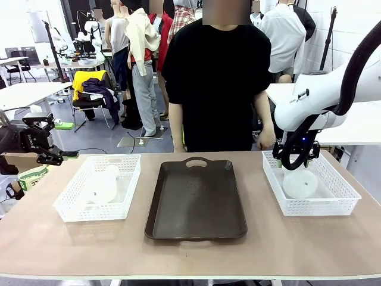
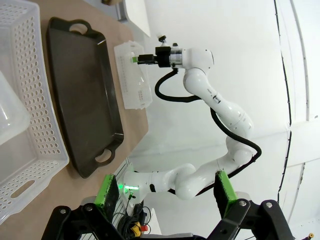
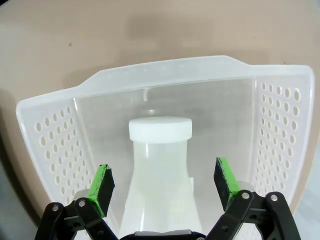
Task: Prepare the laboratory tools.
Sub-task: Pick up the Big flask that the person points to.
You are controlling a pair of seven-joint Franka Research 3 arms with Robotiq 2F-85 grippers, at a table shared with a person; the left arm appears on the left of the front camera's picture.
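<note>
Right, we're at the pick-up on the right side: the right gripper (image 1: 296,156) hangs low over the right basket (image 1: 342,199), jaws spread wide, nothing between the pads but air. The right-hand flask (image 3: 160,185) sits directly in front of it. From the wrist camera the frosted body widens towards the gripper, one green pad standing off each side, a clear gap both ways, and the white cap (image 3: 160,129) points away at the basket's end wall. So it's lined up, straddling, not gripping.

My read is that this is the reach-and-grasp step for the first of the two flasks, with neither one out of its basket yet. The next move calls for a short push in along the flask, then a squeeze on a smooth sloping wall that could slide out of the pads, so a grip nearer the neck looks safer.

Over on the left, the left gripper (image 1: 50,152) waits off the table's (image 1: 196,256) left edge, jaws also wide apart and holding nothing. It's well away from the left-hand flask (image 1: 104,185), a pale shape in the left basket (image 1: 71,211), and through the mesh I can't quite tell how it lies.

Between the baskets the dark tray (image 1: 196,199) sits bare, the likely landing spot. A person (image 1: 217,77) stands at the far edge, arms down, hands off the table
</note>
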